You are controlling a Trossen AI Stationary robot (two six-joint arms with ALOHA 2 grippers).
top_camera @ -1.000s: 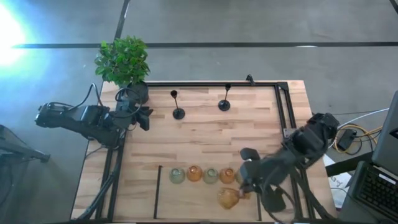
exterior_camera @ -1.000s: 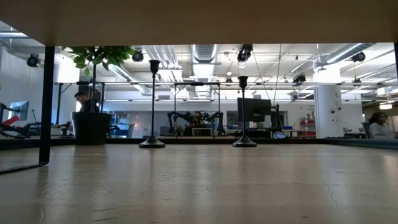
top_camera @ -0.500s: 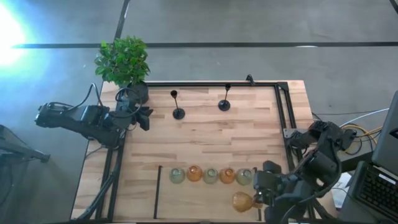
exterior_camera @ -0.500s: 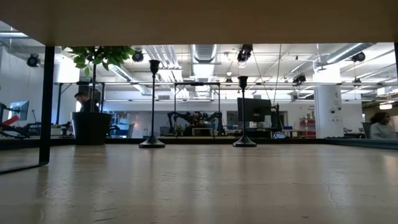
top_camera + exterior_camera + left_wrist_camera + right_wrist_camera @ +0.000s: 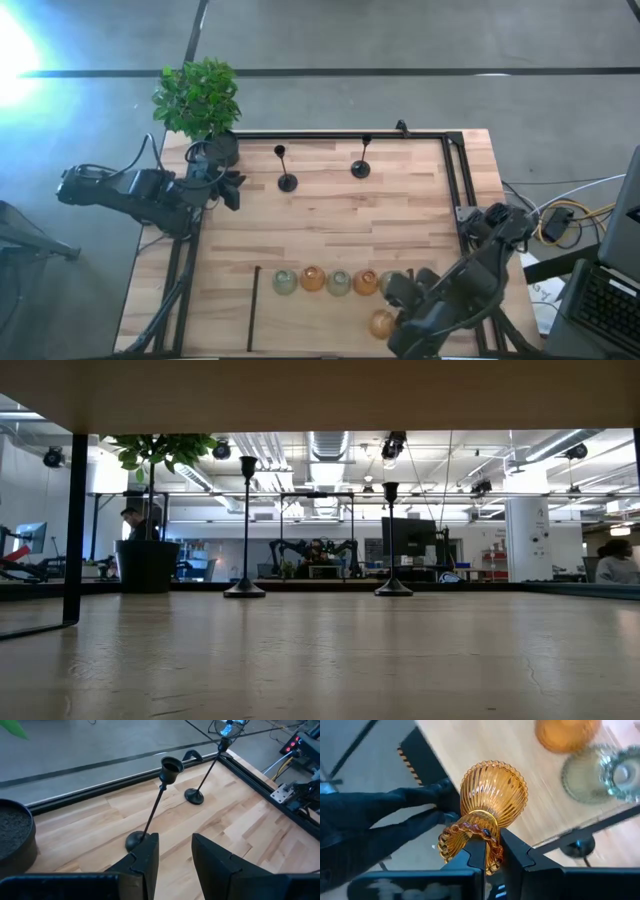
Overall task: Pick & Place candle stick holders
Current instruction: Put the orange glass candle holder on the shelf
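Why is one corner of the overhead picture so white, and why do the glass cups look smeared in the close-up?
High view: glare from bright light floods the upper left corner beside the plant. Right wrist view: the amber holder in the right pincer is sharp, while the holders on the table behind it are blurred. Low view: the table surface up close is soft; the two black holders stand as dark silhouettes against the lit room.

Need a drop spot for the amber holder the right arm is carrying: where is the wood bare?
Bare: the wide middle of the table, between the two black stemmed holders and the glass row. Crowded: the near edge, where the right gripper holds the amber holder.
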